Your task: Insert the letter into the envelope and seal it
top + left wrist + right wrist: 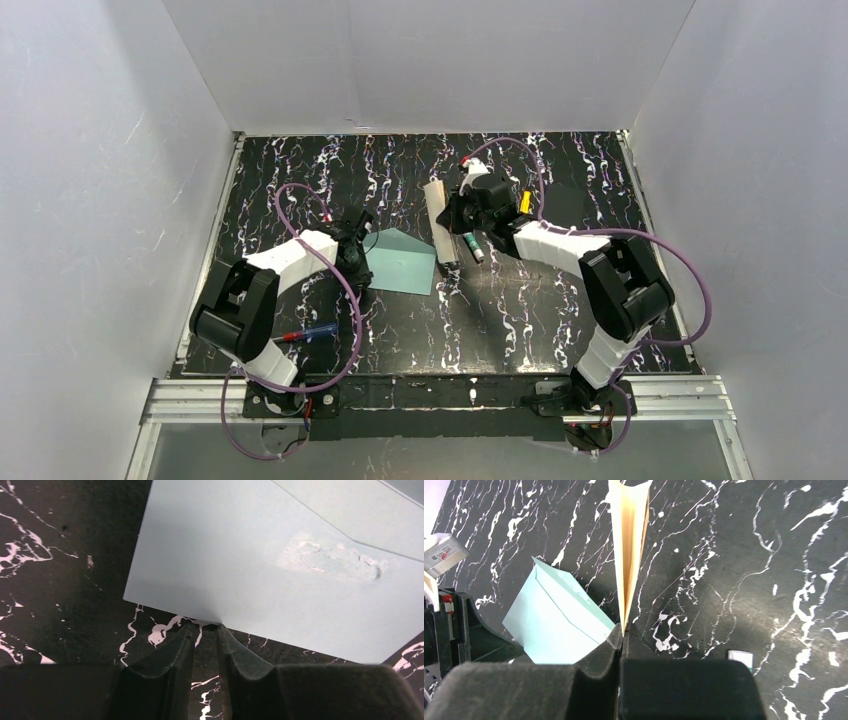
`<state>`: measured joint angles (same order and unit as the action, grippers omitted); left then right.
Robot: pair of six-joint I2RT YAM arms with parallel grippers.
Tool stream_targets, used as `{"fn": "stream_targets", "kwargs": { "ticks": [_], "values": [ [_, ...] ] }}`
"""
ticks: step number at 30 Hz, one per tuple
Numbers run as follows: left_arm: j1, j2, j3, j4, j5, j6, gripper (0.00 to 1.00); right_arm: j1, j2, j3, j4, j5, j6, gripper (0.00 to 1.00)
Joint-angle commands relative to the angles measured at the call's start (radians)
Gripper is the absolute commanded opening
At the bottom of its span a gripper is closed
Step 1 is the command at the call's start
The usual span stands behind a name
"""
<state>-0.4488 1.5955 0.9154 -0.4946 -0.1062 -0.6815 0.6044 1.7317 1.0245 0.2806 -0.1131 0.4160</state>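
The pale teal envelope (400, 260) lies flat on the black marbled table, left of centre. In the left wrist view the envelope (240, 565) fills only the upper right part of the frame, with its flap (360, 510) at the upper right and a rough patch below the flap's tip. My left gripper (357, 262) (205, 626) has its tips at the envelope's near edge. Its jaws stand a narrow gap apart, with bare table showing between them. The tan letter (438, 222) (629, 550) stands on edge, folded. My right gripper (452, 220) (623, 630) is shut on its lower edge, just right of the envelope (556, 625).
A short stick with a green band (472, 247) lies on the table (540, 300) under the right wrist, and shows as a white end (741, 657). A blue and red tool (305, 335) lies by the left arm's base. White walls enclose three sides.
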Motion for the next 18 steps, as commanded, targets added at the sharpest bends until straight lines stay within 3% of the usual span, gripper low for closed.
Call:
{"fn": "stream_targets", "kwargs": {
  "ticks": [1, 7, 13, 18],
  "values": [
    [0.001, 0.018, 0.019, -0.045, -0.114, -0.004, 0.22, -0.006, -0.088, 0.026, -0.002, 0.069, -0.044, 0.01],
    [0.009, 0.070, 0.044, 0.013, -0.114, 0.038, 0.16, -0.008, -0.004, 0.136, -0.008, 0.137, -0.122, 0.01],
    [0.029, 0.081, 0.041, -0.017, -0.107, 0.045, 0.14, -0.008, 0.173, 0.279, 0.035, 0.053, -0.108, 0.01],
    [0.056, 0.081, 0.042, 0.010, -0.044, 0.087, 0.15, -0.004, 0.218, 0.321, -0.012, 0.036, -0.103, 0.01]
  ]
}}
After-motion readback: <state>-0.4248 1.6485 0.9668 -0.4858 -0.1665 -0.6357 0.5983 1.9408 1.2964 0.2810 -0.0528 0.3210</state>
